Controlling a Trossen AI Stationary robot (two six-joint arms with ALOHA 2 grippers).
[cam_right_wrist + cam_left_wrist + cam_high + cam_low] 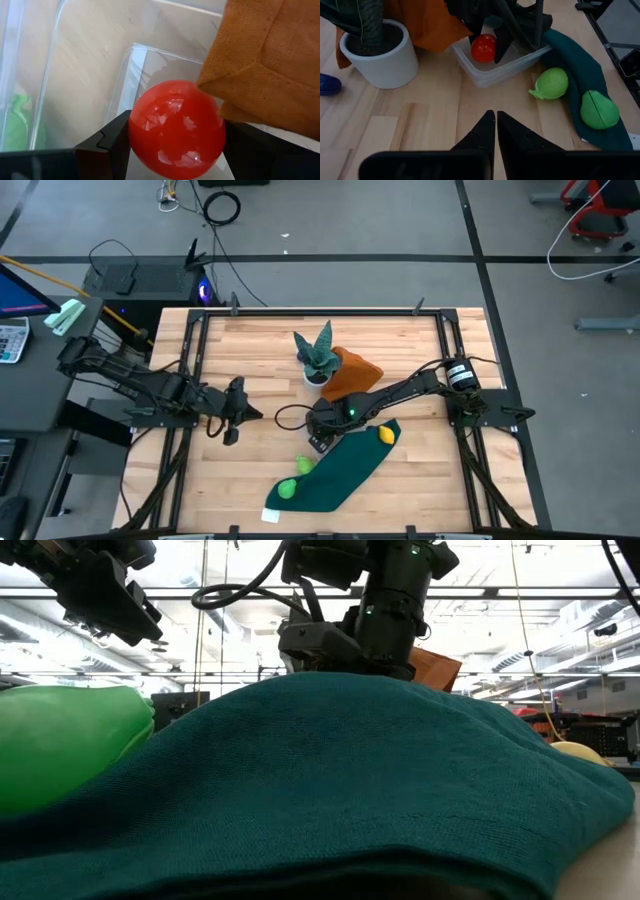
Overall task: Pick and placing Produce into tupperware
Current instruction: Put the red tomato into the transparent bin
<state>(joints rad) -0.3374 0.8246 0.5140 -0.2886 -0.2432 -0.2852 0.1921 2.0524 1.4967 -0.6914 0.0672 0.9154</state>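
In the left wrist view the clear tupperware (492,75) stands on the wood beside the white pot, and my right gripper (489,47) reaches down into it, shut on the red ball (483,48). Two green produce pieces (551,83) (599,110) lie by the dark green cloth (345,465), the farther one on it. A yellow piece (385,435) rests on the cloth's far end. The purple piece (327,85) lies on the wood beside the pot. My left gripper (235,412) hovers shut to the left, touching nothing. My right gripper pinches the red ball (175,131) between its two fingers (107,145), one on each side of its widest part. The fingers come from above, pointing down into the tupperware (135,52). Whether the ball rests on the box floor I cannot tell.
The spiky plant in its white pot (382,57) stands close to the box, with an orange cloth (352,372) behind both; a corner of it hangs near the ball (260,65). Bare wood lies between my left gripper and the box (430,115).
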